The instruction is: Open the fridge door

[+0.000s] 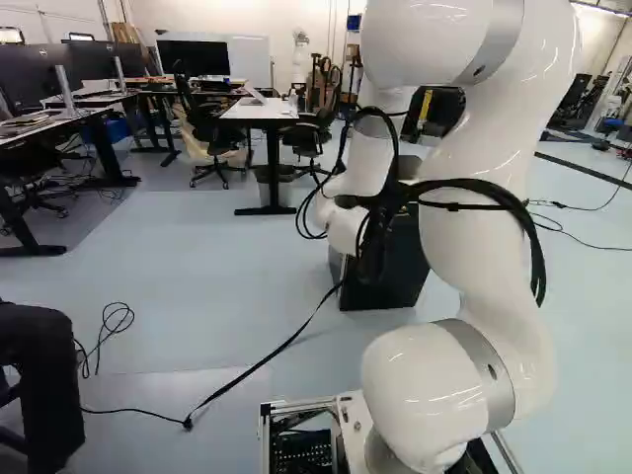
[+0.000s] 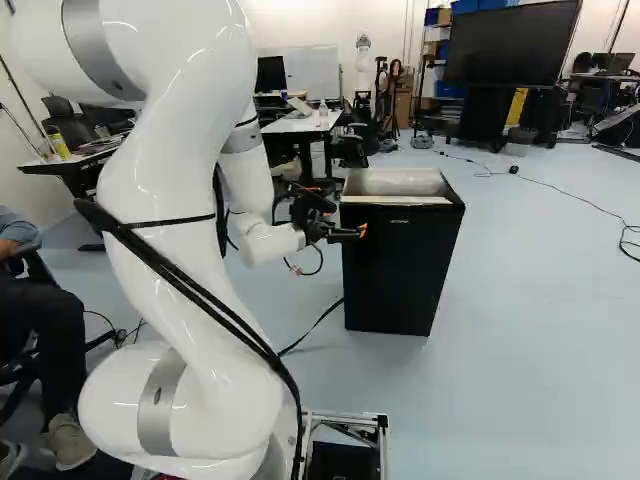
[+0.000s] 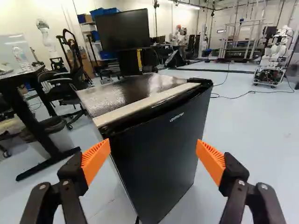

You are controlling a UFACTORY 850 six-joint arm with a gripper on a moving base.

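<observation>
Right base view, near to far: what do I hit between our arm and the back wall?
Lower part of our arm → pincer → black fridge → white-topped desk → whiteboard.

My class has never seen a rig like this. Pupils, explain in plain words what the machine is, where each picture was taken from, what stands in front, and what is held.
The machine is a white robot arm ending in a black gripper, whose two fingers have orange pads. Two pictures look ahead from the base, behind the arm: one camera to its left, one to its right. The third looks along the gripper from the wrist. All show one black fridge, standing on the pale floor; its door looks shut. The gripper is open and holds nothing. Desks and chairs stand further back.
</observation>
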